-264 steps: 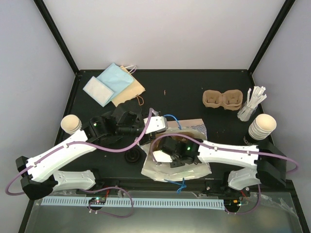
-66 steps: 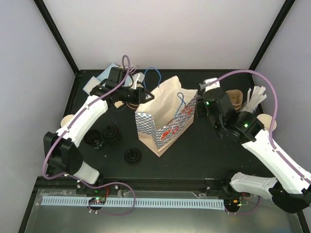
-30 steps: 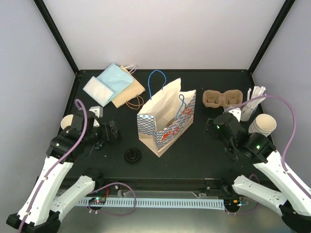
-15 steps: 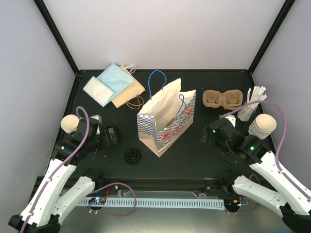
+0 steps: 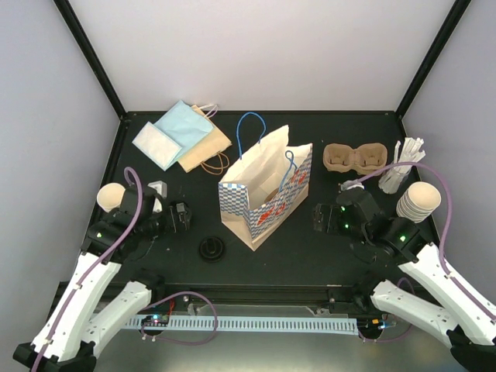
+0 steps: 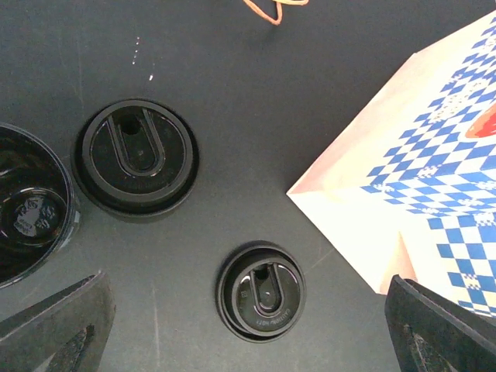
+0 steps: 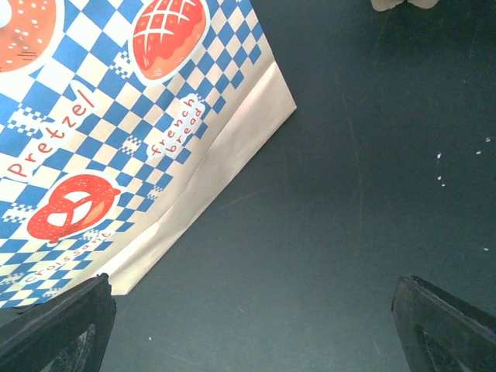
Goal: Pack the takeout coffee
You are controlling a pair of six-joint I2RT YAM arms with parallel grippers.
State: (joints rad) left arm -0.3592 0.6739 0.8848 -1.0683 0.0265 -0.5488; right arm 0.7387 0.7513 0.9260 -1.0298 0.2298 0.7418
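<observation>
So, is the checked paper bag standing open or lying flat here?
Standing open: the bag sits upright on its base, its mouth spread wide in the top view. Cannot tell whether anything is inside.

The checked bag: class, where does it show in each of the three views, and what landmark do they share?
Top external: bag stands at centre.
Left wrist: right edge, a lid to its left.
Right wrist: upper left, printed side.
Shared landmark: the black table.

Brown moulded-pulp two-hole tray [image 5: 355, 158] lies flat at far right. A stack of tan paper cups [image 5: 418, 201] stands near it, and a second stack [image 5: 111, 197] stands at the left edge. A black lid [image 6: 137, 157] and a second lid [image 6: 261, 290] lie flat, apart.
</observation>
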